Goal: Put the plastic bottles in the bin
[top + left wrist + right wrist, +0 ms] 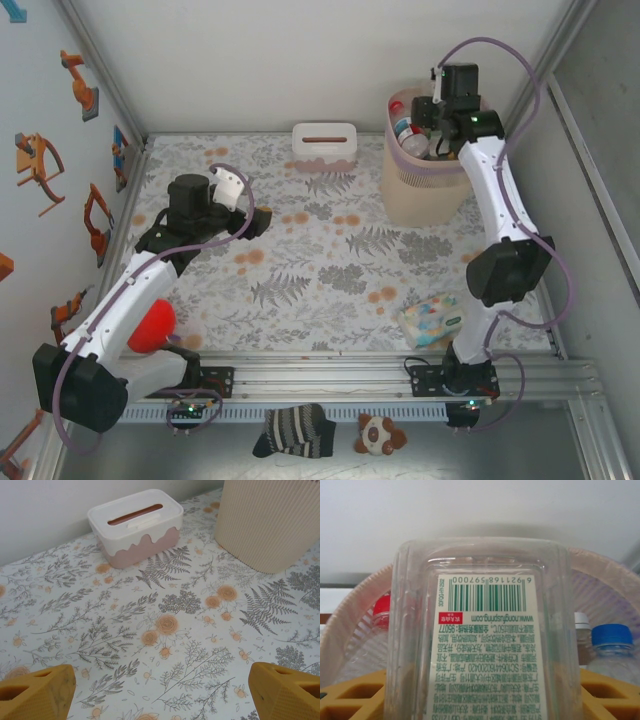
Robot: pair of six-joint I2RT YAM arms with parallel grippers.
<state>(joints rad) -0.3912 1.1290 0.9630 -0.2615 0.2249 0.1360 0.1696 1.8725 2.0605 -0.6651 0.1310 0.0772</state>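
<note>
My right gripper (441,136) hangs over the bin (428,196), a pale pink wastebasket at the back right of the table. It is shut on a clear plastic bottle (485,630) with a white and green label, whose base points away from the camera. The yellow fingers (350,700) press on both of its sides. Under it, inside the bin's rim (350,615), lie more bottles with a red cap (381,605), a white cap (582,621) and a blue cap (611,635). My left gripper (262,220) is open above the bare floral cloth, with its fingers (35,692) wide apart.
A white and pink tissue box (324,145) stands at the back wall, left of the bin. A pack of wipes (432,320) lies near the right arm's base. A red round thing (152,325) sits under the left arm. A sock (293,430) and a plush toy (380,435) lie in front of the rail.
</note>
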